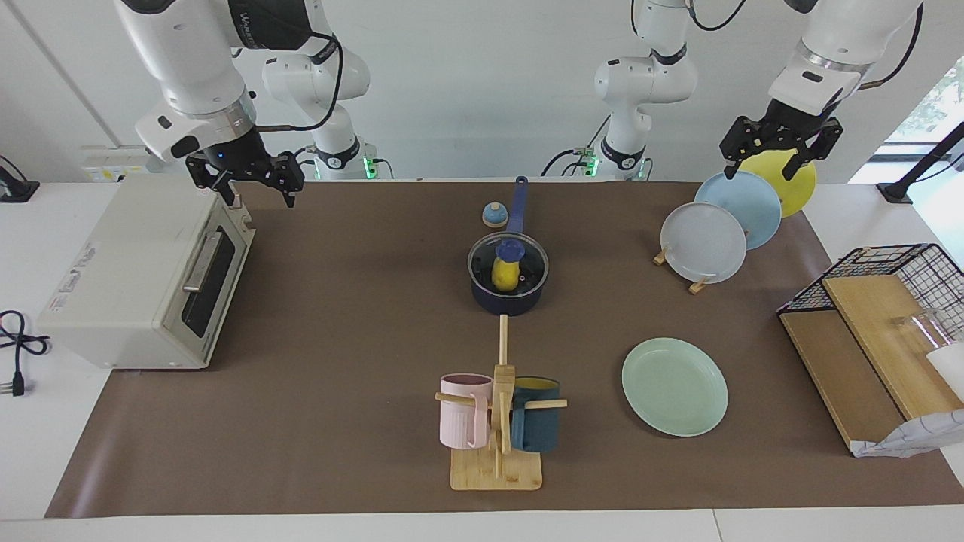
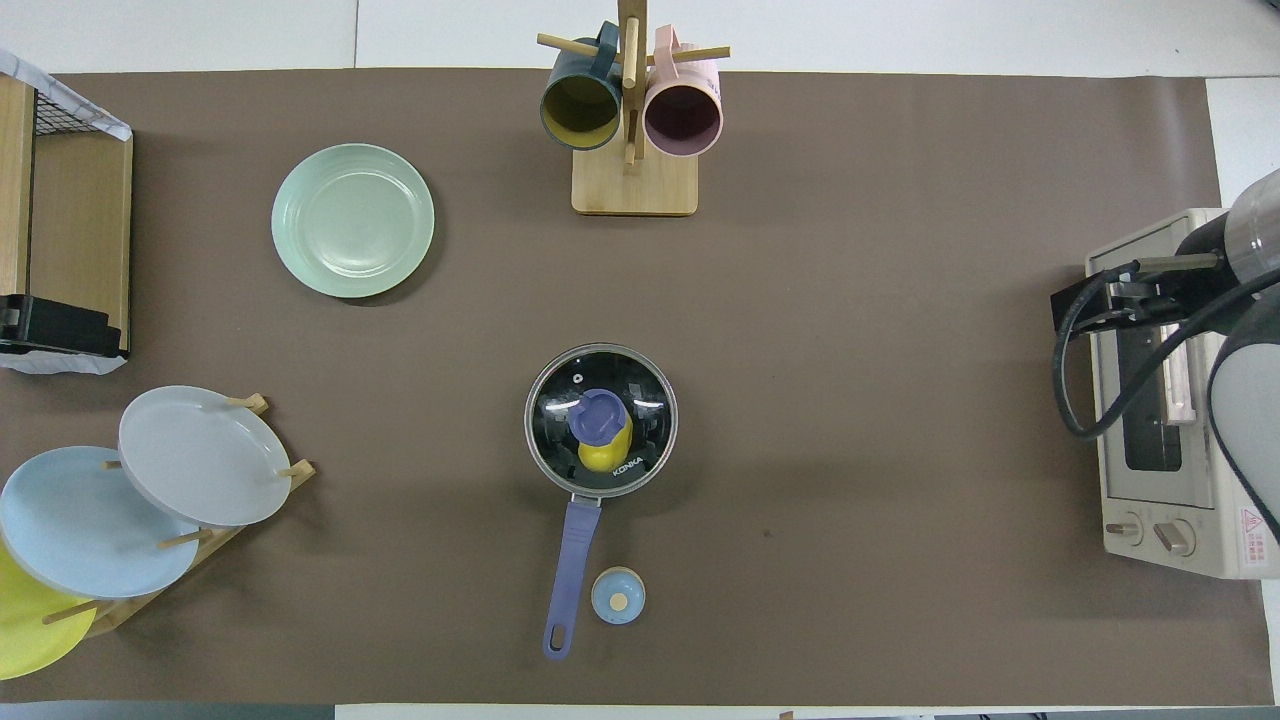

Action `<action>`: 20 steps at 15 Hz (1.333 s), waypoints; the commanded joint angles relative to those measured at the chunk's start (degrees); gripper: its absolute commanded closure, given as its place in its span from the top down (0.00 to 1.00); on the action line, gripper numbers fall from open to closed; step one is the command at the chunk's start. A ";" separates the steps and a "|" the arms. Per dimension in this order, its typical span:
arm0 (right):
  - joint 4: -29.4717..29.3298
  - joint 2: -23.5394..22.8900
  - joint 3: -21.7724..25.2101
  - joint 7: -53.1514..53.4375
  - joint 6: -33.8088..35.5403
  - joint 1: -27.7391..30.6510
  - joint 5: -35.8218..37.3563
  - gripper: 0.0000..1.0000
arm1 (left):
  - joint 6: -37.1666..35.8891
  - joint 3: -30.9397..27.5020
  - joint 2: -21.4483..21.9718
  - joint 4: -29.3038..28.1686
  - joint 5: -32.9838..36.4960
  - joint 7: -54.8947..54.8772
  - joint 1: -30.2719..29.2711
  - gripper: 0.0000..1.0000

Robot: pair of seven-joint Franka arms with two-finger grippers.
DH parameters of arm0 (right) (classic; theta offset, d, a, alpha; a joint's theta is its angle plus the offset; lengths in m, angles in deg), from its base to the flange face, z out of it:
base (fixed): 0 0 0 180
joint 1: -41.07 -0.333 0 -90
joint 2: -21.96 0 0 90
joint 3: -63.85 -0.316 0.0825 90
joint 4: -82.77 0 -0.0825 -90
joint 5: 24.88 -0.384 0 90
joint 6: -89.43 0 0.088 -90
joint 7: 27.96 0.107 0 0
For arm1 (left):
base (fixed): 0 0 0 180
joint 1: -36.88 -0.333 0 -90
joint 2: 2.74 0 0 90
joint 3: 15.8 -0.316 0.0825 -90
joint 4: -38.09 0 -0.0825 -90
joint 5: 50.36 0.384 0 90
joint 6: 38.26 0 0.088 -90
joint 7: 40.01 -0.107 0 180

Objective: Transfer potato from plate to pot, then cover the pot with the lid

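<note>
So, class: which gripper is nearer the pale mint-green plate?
Left. The left gripper hangs over the mat between the plate rack and the plate; the right gripper is over the toaster oven.

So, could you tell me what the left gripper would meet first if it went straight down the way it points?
Probably the brown mat: the left gripper hangs between the plate rack and the mint-green plate, though depth is unclear.
</note>
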 commanded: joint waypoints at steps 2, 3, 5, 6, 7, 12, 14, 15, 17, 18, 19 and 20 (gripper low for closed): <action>1.84 1.34 -0.46 -1.35 0.16 1.26 -1.12 1.00 | 0.90 -0.10 -0.12 -0.52 -0.84 0.20 -0.46 1.00; 1.84 1.34 -0.46 -1.44 0.68 1.79 -1.20 1.00 | 0.90 -0.18 -0.12 -0.52 -0.84 0.20 -0.46 1.00; 1.58 1.51 0.41 -2.40 1.74 2.14 -2.95 1.00 | 0.90 -0.18 -0.12 -0.44 -0.84 0.11 -0.46 1.00; 2.01 1.95 0.94 -2.41 1.83 2.58 -3.40 1.00 | 0.99 -0.18 -0.12 -0.44 -0.84 0.11 -0.46 1.00; 2.28 2.13 0.94 -2.32 1.74 2.58 -3.40 1.00 | 0.99 -0.18 -0.12 -0.52 -0.84 0.11 -0.46 1.00; 2.89 2.30 0.77 -1.88 1.39 2.32 -3.40 1.00 | 0.47 -0.18 -0.12 -0.52 -0.84 0.02 -0.37 1.00; 2.81 2.13 0.59 -1.79 0.34 2.23 -3.40 1.00 | 0.46 -0.18 -0.12 -0.52 -0.93 0.11 -0.19 1.00; 2.63 1.69 0.42 -1.71 -0.97 2.23 -3.40 1.00 | 0.46 -0.18 -0.12 -0.52 -0.93 0.11 -0.19 1.00; 2.37 1.43 0.41 -1.79 -0.99 2.58 -3.40 1.00 | 0.38 -0.18 -0.12 -0.61 -0.93 0.02 -0.19 1.00; 2.28 1.43 0.50 -1.71 -0.90 2.67 -3.40 1.00 | 0.29 -0.18 -0.12 -0.61 -0.93 0.02 -0.19 1.00; 2.45 1.43 0.50 -1.79 -0.72 2.93 -3.40 1.00 | 0.38 -0.18 -0.12 -0.70 -0.93 0.02 -0.19 1.00; 2.37 1.43 0.42 -1.79 -0.20 3.72 -3.40 1.00 | 0.29 -0.18 -0.03 -0.61 -0.93 0.02 -0.11 1.00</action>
